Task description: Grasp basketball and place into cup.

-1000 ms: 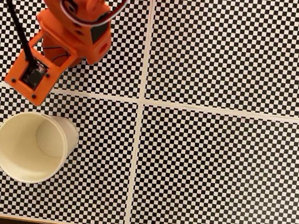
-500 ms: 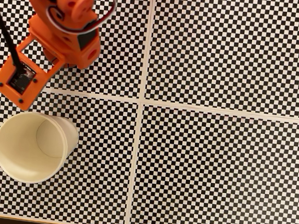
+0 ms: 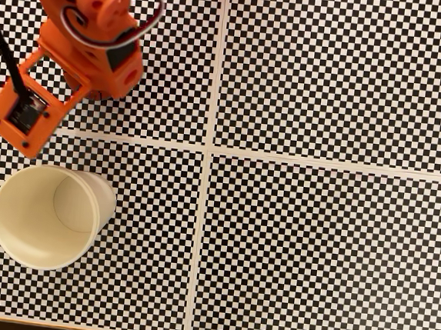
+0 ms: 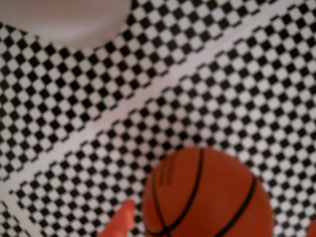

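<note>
With the ball (image 4: pixel 207 195) at six o'clock in the wrist view, not yet held, we judge, in the claw (image 4: pixel 217 224), and the cup (image 3: pixel 46 215) standing empty at eight o'clock in the fixed view, we count both grasping and placing left.

You have one basketball (image 4: pixel 207 195), one cup (image 3: pixel 46 215) and one orange arm (image 3: pixel 81 41) beside that cup on one checkered table (image 3: pixel 329 244).

Black-and-white checkered table (image 3: pixel 329 244) with pale seam lines crossing it — the cup (image 3: pixel 46 215) is sitting upright on the lower-left panel in the fixed view.
</note>
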Controlling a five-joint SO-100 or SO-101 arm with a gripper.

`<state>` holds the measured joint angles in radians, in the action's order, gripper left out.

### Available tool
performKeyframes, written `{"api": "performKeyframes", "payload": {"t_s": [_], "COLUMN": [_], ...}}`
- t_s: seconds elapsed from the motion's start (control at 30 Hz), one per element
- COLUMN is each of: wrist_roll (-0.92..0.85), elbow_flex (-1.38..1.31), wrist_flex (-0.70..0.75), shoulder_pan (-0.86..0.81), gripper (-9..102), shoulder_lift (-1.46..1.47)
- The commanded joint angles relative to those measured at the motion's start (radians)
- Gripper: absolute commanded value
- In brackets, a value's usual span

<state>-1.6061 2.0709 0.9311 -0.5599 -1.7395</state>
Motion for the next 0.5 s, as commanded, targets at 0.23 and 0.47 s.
{"api": "performKeyframes", "payload": {"t_s": [0.23, 0.47], "wrist_roll": [-0.017, -0.014], "elbow_flex": [-0.037, -0.037], "wrist_flex": [-0.032, -0.046], "shoulder_pan": [-0.026, -0.031], "gripper": [27, 15], "shoulder_lift": [0.014, 0.023]}}
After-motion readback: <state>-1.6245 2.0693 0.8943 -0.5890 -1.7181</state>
